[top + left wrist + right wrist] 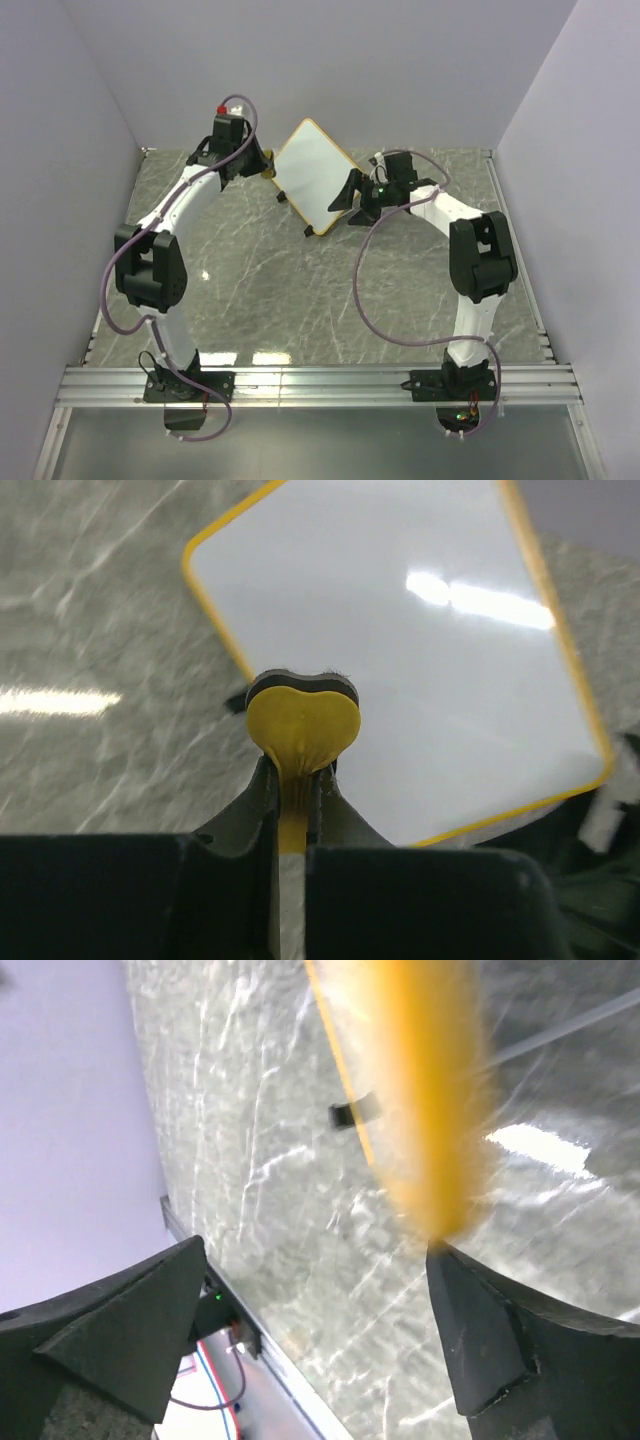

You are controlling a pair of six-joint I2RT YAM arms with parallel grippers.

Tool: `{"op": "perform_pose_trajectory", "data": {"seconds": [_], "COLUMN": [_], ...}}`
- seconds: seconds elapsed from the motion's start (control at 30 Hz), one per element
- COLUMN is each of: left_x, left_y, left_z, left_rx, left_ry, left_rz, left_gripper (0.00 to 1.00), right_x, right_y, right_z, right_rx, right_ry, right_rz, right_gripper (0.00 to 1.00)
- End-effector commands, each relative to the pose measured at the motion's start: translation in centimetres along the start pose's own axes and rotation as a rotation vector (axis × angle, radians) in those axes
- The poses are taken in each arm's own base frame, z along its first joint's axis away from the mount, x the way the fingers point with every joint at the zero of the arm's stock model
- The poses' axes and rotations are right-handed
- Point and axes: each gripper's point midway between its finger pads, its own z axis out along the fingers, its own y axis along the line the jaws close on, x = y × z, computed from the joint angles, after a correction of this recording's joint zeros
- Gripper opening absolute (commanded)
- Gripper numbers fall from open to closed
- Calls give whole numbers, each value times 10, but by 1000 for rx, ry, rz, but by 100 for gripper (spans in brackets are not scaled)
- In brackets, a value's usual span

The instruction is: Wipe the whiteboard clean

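The whiteboard (312, 178), white with a thin yellow frame and small black feet, stands tilted at the back middle of the table, and its face (420, 660) shows no marks. My left gripper (262, 165) is at its upper left edge. This gripper (297, 770) is shut on the stem of a yellow heart-shaped eraser (303, 720) with a dark pad, held over the board's near edge. My right gripper (348, 195) is open beside the board's right edge. In the right wrist view the board's yellow frame (430, 1090) is a blur just past the open gripper (316, 1250).
The grey marbled table (300, 290) is walled at the back and both sides. A metal rail (320, 385) runs along the near edge by the arm bases. Purple cables (365, 290) loop off both arms.
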Motion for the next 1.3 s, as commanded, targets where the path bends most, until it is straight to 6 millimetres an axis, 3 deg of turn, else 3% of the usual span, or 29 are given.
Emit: {"op": "perform_pose_trajectory", "data": {"seconds": [0.0, 0.07, 0.13, 0.17, 0.23, 0.3, 0.33, 0.4, 0.53, 0.7, 0.83, 0.97, 1.17, 1.27], "left_x": [19, 40, 46, 61, 72, 94, 101, 120, 151, 183, 202, 197, 162, 138], "left_y": [36, 55, 63, 72, 77, 95, 98, 109, 126, 138, 148, 140, 90, 66], "left_z": [-18, -23, -35, -38, -49, -54, -58, -64, -74, -84, -89, -90, -107, -129], "left_rx": [-96, -138, -160, -181, -191, -242, -250, -272, -315, -351, -402, -411, -281, -217], "left_ry": [37, 73, 74, 103, 125, 164, 177, 218, 290, 380, 450, 454, 320, 227], "left_rz": [12, 11, 23, 24, 33, 47, 50, 54, 44, 14, -15, -9, -8, -12], "left_gripper": [0, 0, 0, 0, 0, 5, 17, 32, 80, 87, 99, 99, 99, 99], "right_x": [0, -1, -2, -3, 3, 14, 18, 33, 58, 71, 76, 84, 84, 77], "right_y": [29, 35, 42, 44, 50, 43, 52, 40, 37, 31, 27, 25, 39, 55], "right_z": [-25, -34, -45, -51, -69, -79, -92, -99, -119, -134, -146, -156, -181, -203], "right_rx": [-23, -15, -9, 7, 23, 57, 48, 72, 72, 101, 144, 156, 163, 171], "right_ry": [-39, -60, -80, -96, -117, -122, -146, -146, -169, -192, -215, -231, -331, -410], "right_rz": [-52, -69, -107, -120, -163, -176, -200, -189, -195, -231, -273, -291, -268, -269], "right_gripper": [100, 100, 100, 100, 100, 100, 100, 100, 100, 100, 100, 100, 100, 100]}}
